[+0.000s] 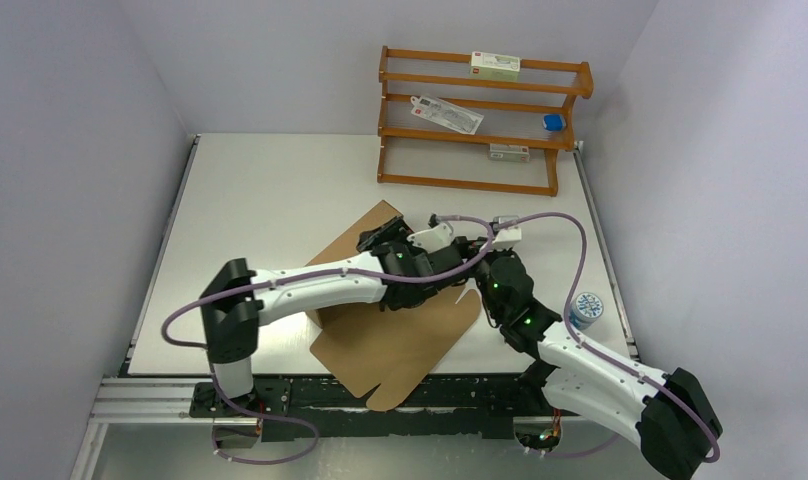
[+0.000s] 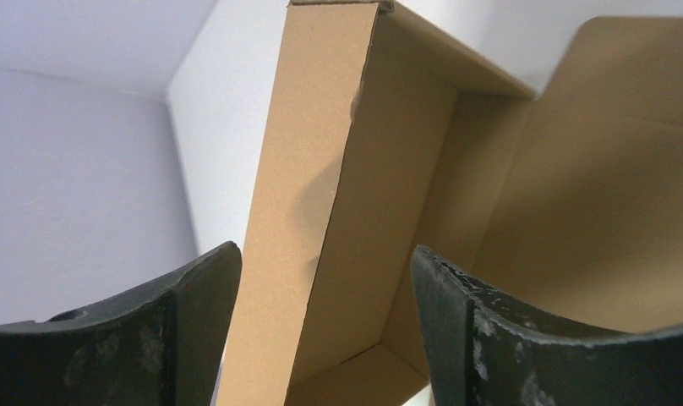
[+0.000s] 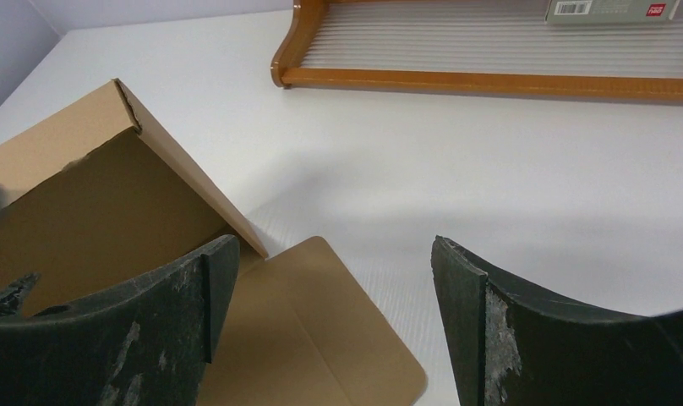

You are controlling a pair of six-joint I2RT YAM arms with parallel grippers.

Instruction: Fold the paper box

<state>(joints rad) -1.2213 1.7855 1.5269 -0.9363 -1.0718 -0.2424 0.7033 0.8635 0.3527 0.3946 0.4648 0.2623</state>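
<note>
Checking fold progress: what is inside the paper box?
The box shows only bare cardboard walls and floor; the left arm and right arm cover part of it from above.

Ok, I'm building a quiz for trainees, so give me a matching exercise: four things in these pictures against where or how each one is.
1 paper box
2 wooden rack
3 left gripper
4 right gripper

A open, straddling an upright cardboard wall
B back of the table
C open above a flat flap
D middle of the table, partly folded

Pairs: 1-D, 2-B, 3-A, 4-C
</note>
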